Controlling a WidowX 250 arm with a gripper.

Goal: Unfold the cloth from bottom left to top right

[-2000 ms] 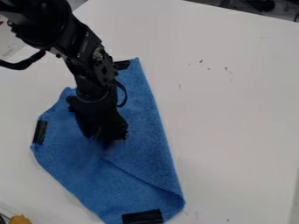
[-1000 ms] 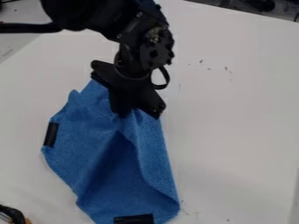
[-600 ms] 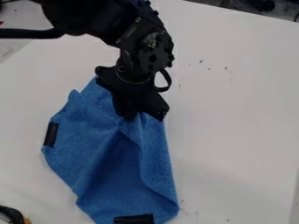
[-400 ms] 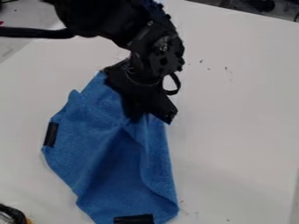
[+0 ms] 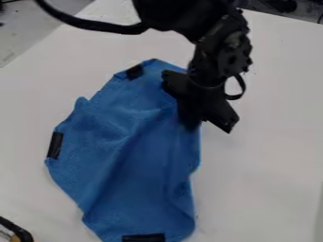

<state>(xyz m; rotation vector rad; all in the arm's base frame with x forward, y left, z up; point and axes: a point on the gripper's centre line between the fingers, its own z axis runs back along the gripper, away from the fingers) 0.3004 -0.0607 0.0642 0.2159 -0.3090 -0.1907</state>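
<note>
At the near edge of the camera view, a short black strip (image 5: 144, 237) lies across the bottom end of the soft blue fabric cloth (image 5: 139, 175). In the near left corner is a dark, curved object with an orange-yellow part (image 5: 19, 233), partly cut off by the view's edge and apart from the cloth; what it is, I cannot tell.

The cloth lies left of centre on the smooth white tabletop (image 5: 271, 165), stretching from the near edge toward the upper part of the view. It is rumpled, with a long diagonal crease through its lower part and smaller wrinkles higher up. Its right side bends inward partway down. A second black strip (image 5: 55, 145) sits on its left edge, upright and slightly tilted.

Farther up, the black two-finger gripper (image 5: 191, 124) hangs over the cloth's upper right side, its lower end at the fabric. Whether its jaws are apart or together, I cannot tell. A third black strip (image 5: 134, 72) lies near the cloth's far end, left of the gripper.

Beyond, the black robot arm (image 5: 221, 47) comes in from the top edge, with a thick black cable (image 5: 95, 23) curving out to its left.
</note>
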